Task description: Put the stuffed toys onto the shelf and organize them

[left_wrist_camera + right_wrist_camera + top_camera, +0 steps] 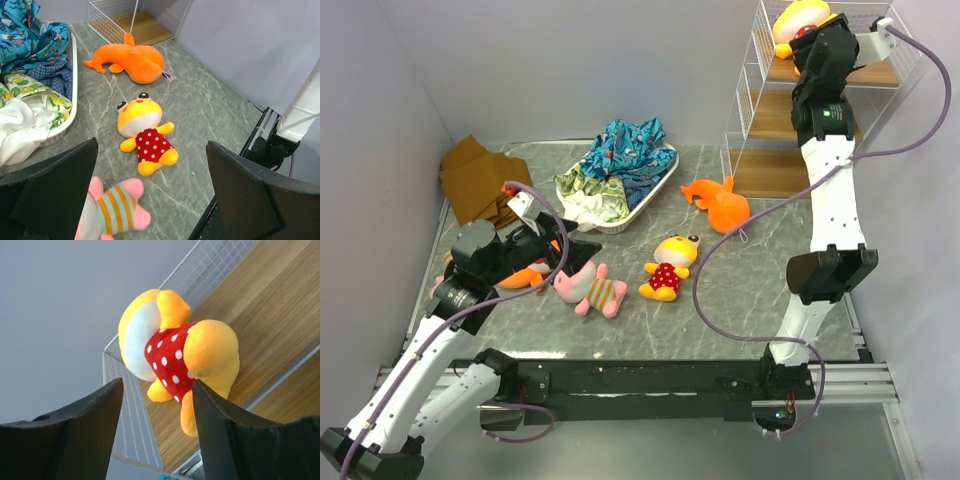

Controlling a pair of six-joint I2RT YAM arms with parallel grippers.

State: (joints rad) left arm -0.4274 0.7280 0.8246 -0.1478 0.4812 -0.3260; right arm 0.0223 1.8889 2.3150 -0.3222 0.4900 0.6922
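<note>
The shelf [782, 112] stands at the back right. A yellow toy with a red dotted body [790, 22] lies on its top board [260, 315]. My right gripper [810, 40] is open right in front of that yellow toy [175, 347], and its right finger [235, 440] is against the toy's leg. My left gripper [565, 250] is open and well above the table, beside a pink striped toy [590, 290] that also shows in the left wrist view [115, 210]. A second yellow toy [670, 265] and an orange shark [720, 203] lie mid-table. Another orange shark [525, 275] is partly hidden under the left arm.
A white oval tray [665, 178] holding a blue-patterned cloth heap [625, 150] sits at the back centre. Brown folded cloth [480, 180] lies at the back left. Grey walls close in both sides. The right arm's cable [720, 250] hangs over the table.
</note>
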